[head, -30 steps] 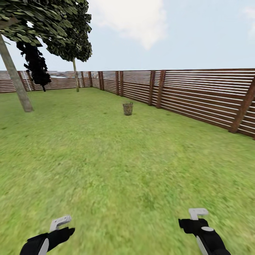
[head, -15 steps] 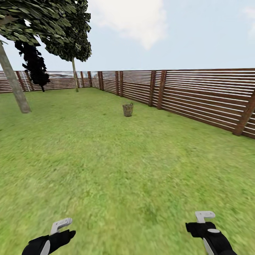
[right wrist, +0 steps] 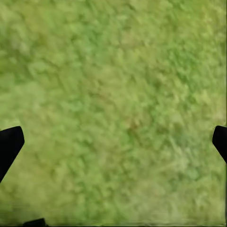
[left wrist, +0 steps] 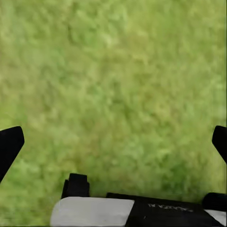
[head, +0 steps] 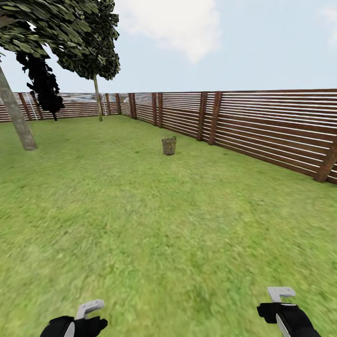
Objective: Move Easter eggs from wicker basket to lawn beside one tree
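The small brown wicker basket (head: 169,145) stands far ahead on the lawn (head: 154,224), near the fence. The Easter eggs are hidden at this distance. A tree with a pale leaning trunk (head: 18,120) rises at the left, and a second thin-trunked tree (head: 98,100) stands by the far fence. My left gripper (head: 90,310) and right gripper (head: 282,296) hang low at the picture's lower edge, far from the basket. In the wrist views the left gripper (left wrist: 113,142) and right gripper (right wrist: 113,142) are open, with bare grass between the dark fingertips (left wrist: 9,144) (right wrist: 9,144).
A brown horizontal-slat fence (head: 262,124) runs along the right and across the back. A dark columnar tree (head: 44,86) stands at the back left. Open grass stretches between me and the basket.
The whole view has crept forward: the near tree and the fence posts slid outward. Both grippers sit lower in the picture than before. The basket stays put.
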